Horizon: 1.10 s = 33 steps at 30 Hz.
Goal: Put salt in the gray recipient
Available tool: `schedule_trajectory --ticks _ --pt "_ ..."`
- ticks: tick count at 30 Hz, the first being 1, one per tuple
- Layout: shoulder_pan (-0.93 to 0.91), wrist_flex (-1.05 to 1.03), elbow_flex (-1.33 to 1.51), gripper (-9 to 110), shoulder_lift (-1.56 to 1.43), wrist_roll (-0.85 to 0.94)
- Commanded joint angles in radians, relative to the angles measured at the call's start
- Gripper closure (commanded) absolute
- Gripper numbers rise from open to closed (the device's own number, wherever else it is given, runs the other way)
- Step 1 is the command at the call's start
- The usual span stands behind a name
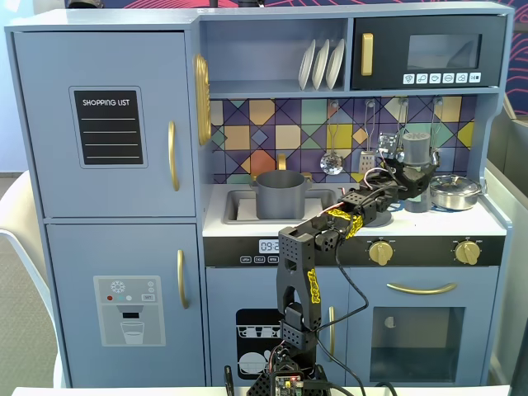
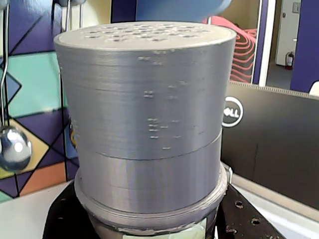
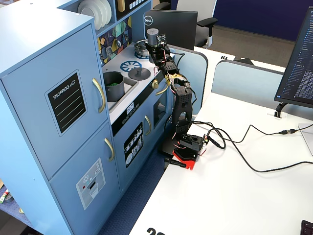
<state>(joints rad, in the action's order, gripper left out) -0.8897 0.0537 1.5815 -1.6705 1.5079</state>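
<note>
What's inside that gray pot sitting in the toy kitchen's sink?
In a fixed view from the side, something green lies at the bottom of the gray pot. What it is cannot be told. From the front, the pot's wall hides the inside completely.

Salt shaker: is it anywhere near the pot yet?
Grasp looks done: the pincer holds the salt shaker upright over the stove side, near the steel pan. Left: carry it across to the gray pot in the sink.

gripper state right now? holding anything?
Gripper: shut on the salt shaker, held upright over the toy kitchen's counter, to the right of the gray pot in a fixed view.
</note>
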Motion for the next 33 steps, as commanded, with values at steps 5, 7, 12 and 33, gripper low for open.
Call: schedule_trajectory --ticks 5,7,12,33 --pt "-0.02 0.077 0.029 101 -0.005 -0.008" --pt "-0.021 0.08 0.029 101 0.006 -0.008" --pt "-0.021 0.092 0.028 101 0.034 -0.012" --pt "-0.046 0.041 0.052 58 0.048 -0.034"
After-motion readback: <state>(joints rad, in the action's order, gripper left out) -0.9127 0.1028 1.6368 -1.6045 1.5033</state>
